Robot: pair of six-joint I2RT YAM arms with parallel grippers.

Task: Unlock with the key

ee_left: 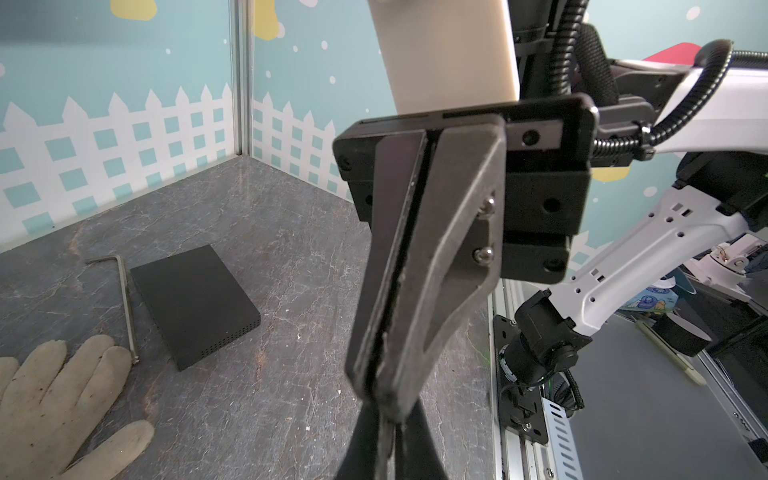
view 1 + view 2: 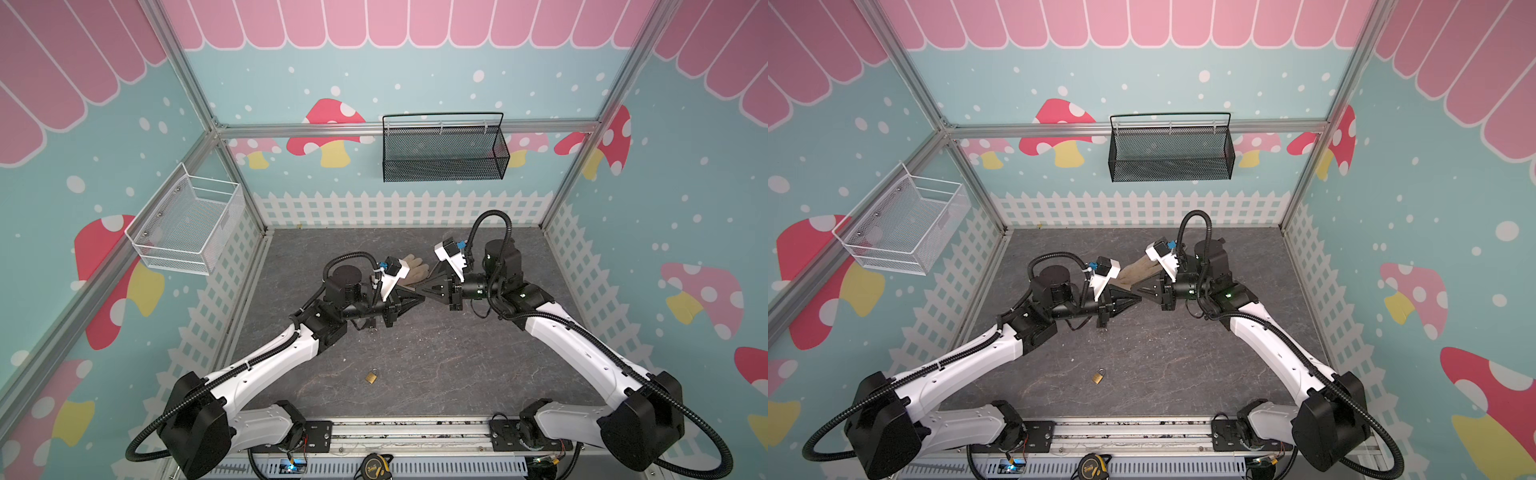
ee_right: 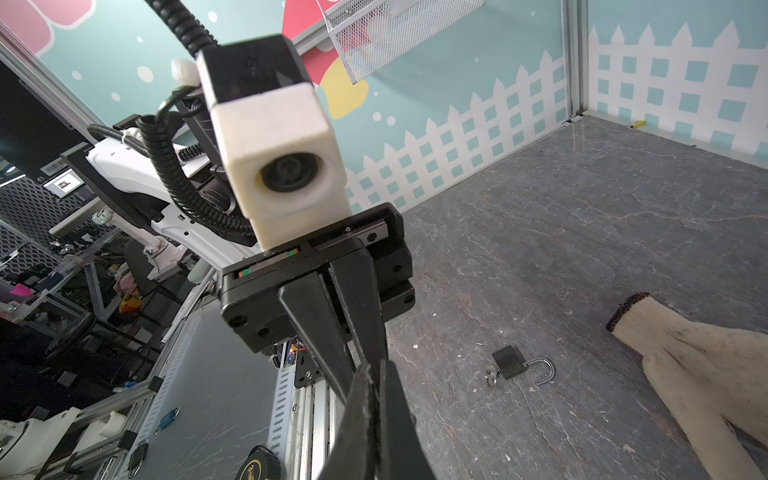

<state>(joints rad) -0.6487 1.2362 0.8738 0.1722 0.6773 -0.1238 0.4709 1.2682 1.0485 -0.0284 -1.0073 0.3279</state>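
Observation:
A small brass padlock [image 2: 372, 376] [image 2: 1099, 376] lies on the dark table near its front edge. In the right wrist view the padlock [image 3: 509, 361] has its shackle [image 3: 542, 372] swung open. A small metal ring [image 3: 490, 378] lies at the body's base; no key blade shows. My left gripper [image 2: 417, 296] [image 1: 388, 424] and right gripper [image 2: 425, 293] [image 3: 374, 368] hover tip to tip above the table's middle, well behind the padlock. Both are shut with something thin between the fingers.
A worn cream glove [image 2: 412, 268] [image 3: 698, 374] lies just behind the grippers. A flat black box [image 1: 195, 307] and a hex key [image 1: 124, 303] lie near the back right corner. A black mesh basket [image 2: 444, 149] and a white one [image 2: 187, 224] hang on the walls. A tape measure [image 2: 376, 467] sits on the front rail.

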